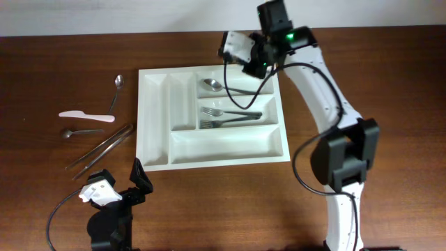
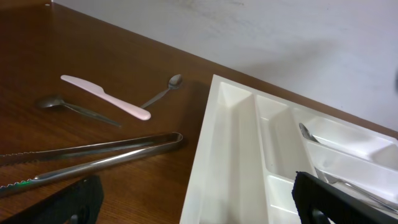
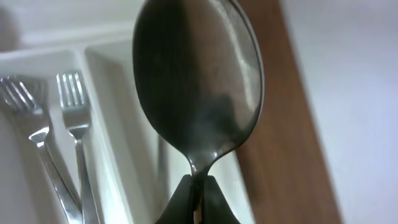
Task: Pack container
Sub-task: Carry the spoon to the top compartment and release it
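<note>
The container, a white cutlery tray (image 1: pixel 154 118), lies mid-table. Its middle wide compartment holds forks (image 1: pixel 230 117) and its top wide compartment holds a spoon (image 1: pixel 212 85). My right gripper (image 1: pixel 249 68) hovers over the top wide compartment. In the right wrist view it (image 3: pixel 198 198) is shut on the neck of a large steel spoon (image 3: pixel 198 81), above the tray (image 3: pixel 112 56) and beside the forks (image 3: pixel 68 124). My left gripper (image 1: pixel 122 183) is open and empty at the tray's front left corner (image 2: pixel 230 155).
Left of the tray on the wooden table lie a pink knife (image 1: pixel 86 116), a spoon (image 1: pixel 116 93), a small spoon (image 1: pixel 77 132) and steel tongs (image 1: pixel 101 146). They also show in the left wrist view: the knife (image 2: pixel 106 96) and the tongs (image 2: pixel 93 152).
</note>
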{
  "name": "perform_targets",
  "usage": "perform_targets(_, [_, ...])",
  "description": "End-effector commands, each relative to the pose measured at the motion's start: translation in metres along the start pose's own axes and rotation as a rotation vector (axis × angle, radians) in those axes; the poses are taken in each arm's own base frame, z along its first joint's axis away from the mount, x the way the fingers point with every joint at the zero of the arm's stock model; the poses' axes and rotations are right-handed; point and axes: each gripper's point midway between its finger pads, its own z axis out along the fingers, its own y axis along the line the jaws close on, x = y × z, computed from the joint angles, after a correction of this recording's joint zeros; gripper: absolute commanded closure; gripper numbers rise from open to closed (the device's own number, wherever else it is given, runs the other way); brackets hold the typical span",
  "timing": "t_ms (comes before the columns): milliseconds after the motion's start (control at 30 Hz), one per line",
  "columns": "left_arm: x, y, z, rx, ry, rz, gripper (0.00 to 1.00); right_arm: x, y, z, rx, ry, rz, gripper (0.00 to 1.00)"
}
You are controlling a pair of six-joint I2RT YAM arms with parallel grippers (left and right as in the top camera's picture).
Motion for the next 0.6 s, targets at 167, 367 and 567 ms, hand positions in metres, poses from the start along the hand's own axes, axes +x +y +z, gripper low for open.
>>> perform_targets(167, [0.0,0.0,0.0,0.006,-0.003,0.018,0.01,-0.002,0.033,0.052,-0.124,-0.036,-0.057,0.96])
perform_targets(367, [0.0,0.0,0.0,0.006,-0.003,0.018,0.01,-0.005,0.027,0.055,-0.1,-0.05,-0.022,0.38])
perform_targets(567, [0.0,0.0,0.0,0.006,-0.003,0.018,0.01,-0.009,0.007,0.045,-0.046,-0.079,0.127,0.15])
